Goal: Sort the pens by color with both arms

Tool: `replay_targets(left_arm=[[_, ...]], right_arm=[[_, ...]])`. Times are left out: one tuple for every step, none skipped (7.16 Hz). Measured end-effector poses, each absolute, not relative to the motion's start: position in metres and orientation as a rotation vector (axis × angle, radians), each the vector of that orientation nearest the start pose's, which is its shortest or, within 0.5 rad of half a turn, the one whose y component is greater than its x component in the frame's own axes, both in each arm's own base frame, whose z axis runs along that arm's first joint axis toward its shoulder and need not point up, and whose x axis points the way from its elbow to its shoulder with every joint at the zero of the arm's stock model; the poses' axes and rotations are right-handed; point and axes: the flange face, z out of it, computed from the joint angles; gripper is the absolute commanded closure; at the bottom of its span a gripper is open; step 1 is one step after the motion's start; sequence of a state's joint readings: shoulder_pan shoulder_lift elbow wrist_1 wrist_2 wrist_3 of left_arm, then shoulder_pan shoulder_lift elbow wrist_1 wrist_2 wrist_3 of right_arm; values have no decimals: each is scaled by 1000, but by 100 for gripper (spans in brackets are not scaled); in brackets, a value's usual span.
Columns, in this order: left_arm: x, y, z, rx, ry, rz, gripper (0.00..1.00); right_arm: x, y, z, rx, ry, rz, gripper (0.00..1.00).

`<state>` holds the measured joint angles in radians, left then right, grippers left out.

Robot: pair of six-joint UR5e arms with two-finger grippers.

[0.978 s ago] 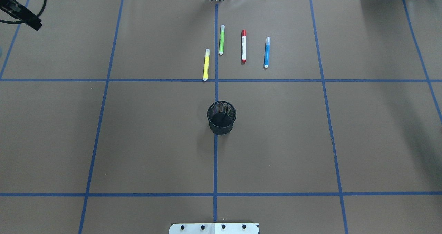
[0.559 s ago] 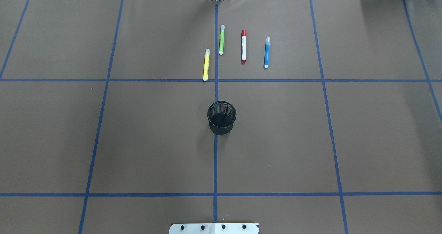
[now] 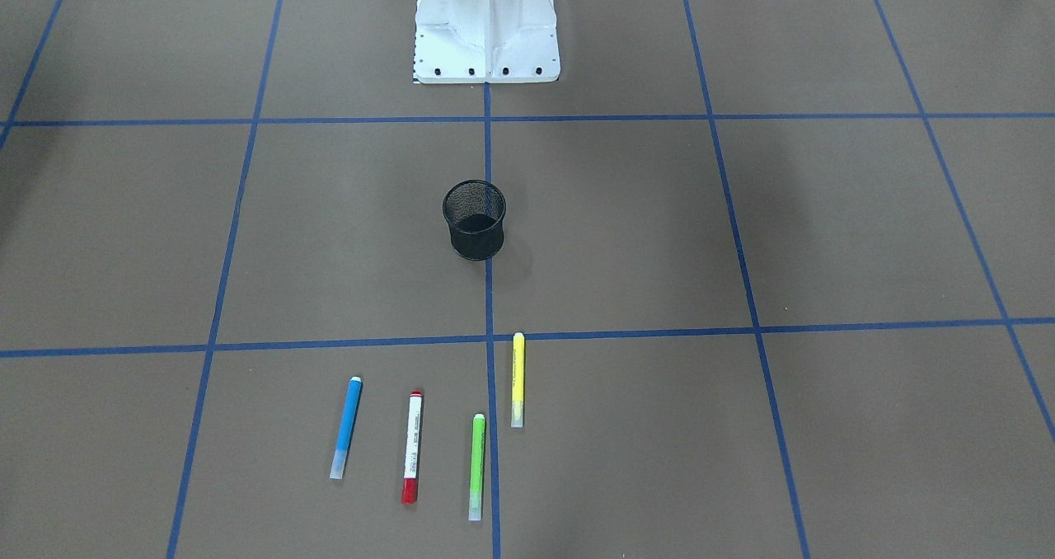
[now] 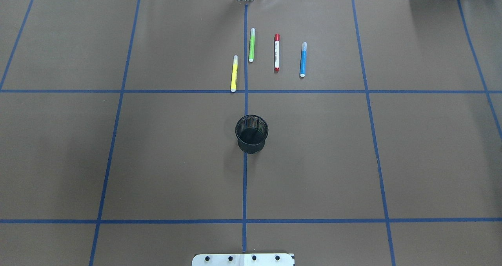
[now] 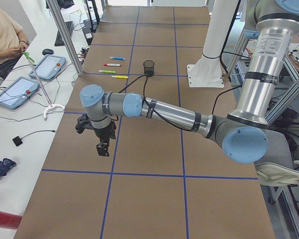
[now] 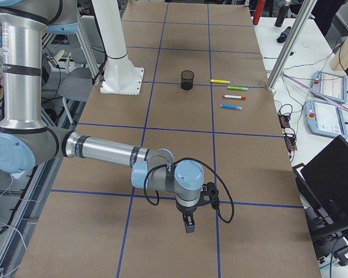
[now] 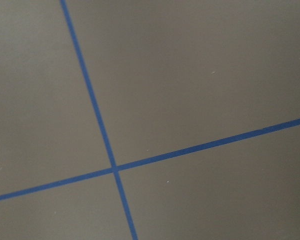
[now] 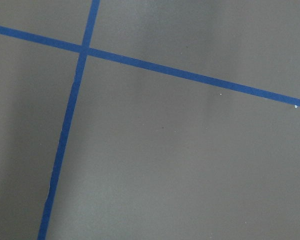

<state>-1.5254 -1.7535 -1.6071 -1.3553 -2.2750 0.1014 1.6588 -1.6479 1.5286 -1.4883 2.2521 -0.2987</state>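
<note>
Four pens lie side by side on the far part of the brown table: yellow (image 4: 234, 73), green (image 4: 251, 45), white with red ends (image 4: 277, 52) and blue (image 4: 303, 59). The front-facing view shows them as blue (image 3: 346, 427), red-ended white (image 3: 412, 447), green (image 3: 477, 467) and yellow (image 3: 518, 379). My left gripper (image 5: 103, 148) hangs over the table's left end, far from the pens. Over the right end hangs my right gripper (image 6: 188, 226). Both show only in the side views, so I cannot tell whether they are open or shut. Each wrist view holds only bare table with blue tape lines.
A black mesh cup (image 4: 251, 133) stands upright at the table's middle, between the pens and the white pedestal base (image 3: 486, 23). Blue tape lines grid the table. A seated person (image 5: 2, 35) and tablets (image 5: 17, 90) are beyond the far edge. A laptop (image 6: 336, 174) sits beyond that edge, toward the right.
The left gripper, at the overhead view's top-left corner one second ago, has left that view. The pens and the cup have not moved.
</note>
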Motion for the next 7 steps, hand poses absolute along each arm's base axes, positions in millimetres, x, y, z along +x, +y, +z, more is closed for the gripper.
replay_targets(left_arm=[[-45,-541,599,22,732,141,0],[-46,-522,620,26,746,140,0],[-46,-511,630,34,749,140,0],[-47,-506,633,39,749,140,0],[-47,-504,632,46,750,142,0],[-47,-503,627,56,748,146,0],[-47,-502,622,68,743,151,0]], right_arm=[[110,-455,703,96,-695,-187,0],[110,-468,686,84,-710,-181,0],[111,-478,664,73,-717,-176,0],[111,-483,640,66,-720,-172,0],[110,-486,622,57,-722,-168,0],[107,-489,614,51,-725,-170,0],[98,-492,609,41,-725,-175,0]])
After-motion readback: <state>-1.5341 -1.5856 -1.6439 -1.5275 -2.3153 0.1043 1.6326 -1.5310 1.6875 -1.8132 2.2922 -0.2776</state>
